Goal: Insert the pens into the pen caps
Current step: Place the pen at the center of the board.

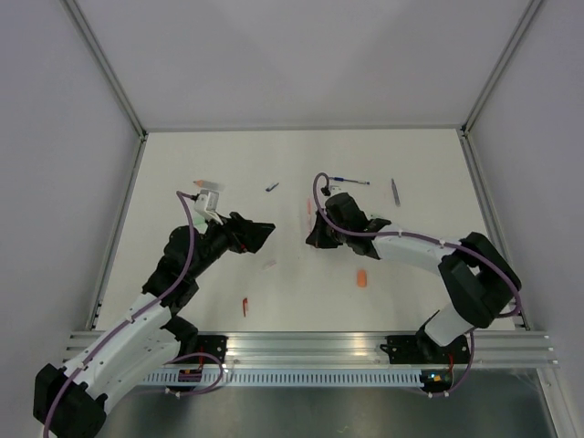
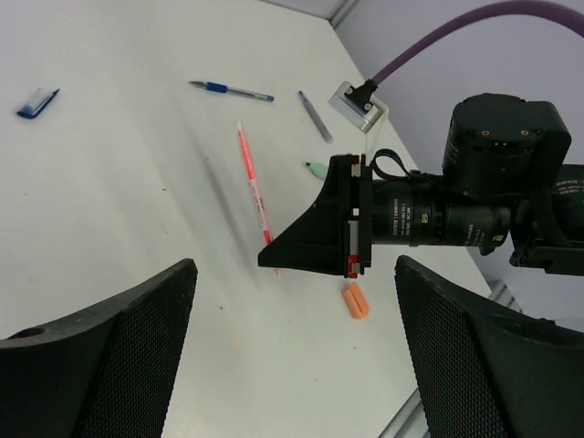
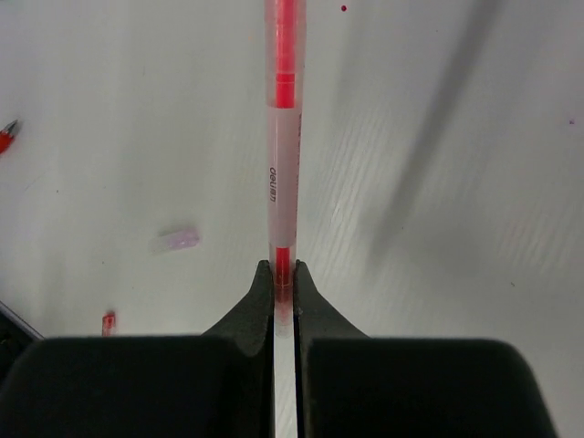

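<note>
- Between the right gripper's (image 3: 283, 274) tightly closed fingers, a red pen (image 3: 284, 155) is pinched by one end, its length jutting beyond the tips.
- Left gripper (image 1: 263, 234) spread wide, empty, apart from the pen.

There wasn't much room between the left gripper (image 1: 263, 234) and right gripper (image 1: 313, 237), and the red pen (image 3: 284, 164) jutting from the right one blocked its far side.

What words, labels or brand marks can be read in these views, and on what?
"deuen", as far as the small sideways print can be made out: on the clear barrel of the red pen gripped in the right claw.
White label print on the right arm's wrist housing: too small to read.
Top view: nothing readable.
</note>
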Controlling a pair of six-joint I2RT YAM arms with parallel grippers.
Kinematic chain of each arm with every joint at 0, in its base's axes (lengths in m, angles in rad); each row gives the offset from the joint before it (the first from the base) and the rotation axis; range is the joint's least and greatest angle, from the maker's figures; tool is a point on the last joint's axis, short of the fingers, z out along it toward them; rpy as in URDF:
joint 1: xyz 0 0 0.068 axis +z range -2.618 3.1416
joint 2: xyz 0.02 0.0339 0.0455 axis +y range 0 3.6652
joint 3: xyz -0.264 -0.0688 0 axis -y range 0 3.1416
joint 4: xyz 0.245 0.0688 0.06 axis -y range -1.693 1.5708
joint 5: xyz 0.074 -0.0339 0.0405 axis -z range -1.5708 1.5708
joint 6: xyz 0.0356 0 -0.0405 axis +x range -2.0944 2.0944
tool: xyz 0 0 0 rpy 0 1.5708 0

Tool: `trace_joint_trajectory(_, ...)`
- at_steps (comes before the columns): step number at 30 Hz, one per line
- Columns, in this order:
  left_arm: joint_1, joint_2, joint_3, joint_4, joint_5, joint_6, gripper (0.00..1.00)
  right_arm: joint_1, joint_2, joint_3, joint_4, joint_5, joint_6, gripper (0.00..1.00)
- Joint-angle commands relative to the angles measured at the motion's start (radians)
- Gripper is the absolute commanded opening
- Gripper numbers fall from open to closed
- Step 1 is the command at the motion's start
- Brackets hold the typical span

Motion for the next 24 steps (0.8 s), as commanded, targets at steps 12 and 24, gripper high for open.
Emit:
trace_joint_trajectory(12,0.003,0.057,0.019,-0.007,-0.128,0.059,0.92,0.000,0.235,0.165,-0.157,0.174,0.102,0.18)
trace_joint_trajectory(24,0.003,0.034,0.026,-0.032,-0.133,0.065,0.92,0.000,0.310,0.187,-0.212,0.249,0.125,0.32)
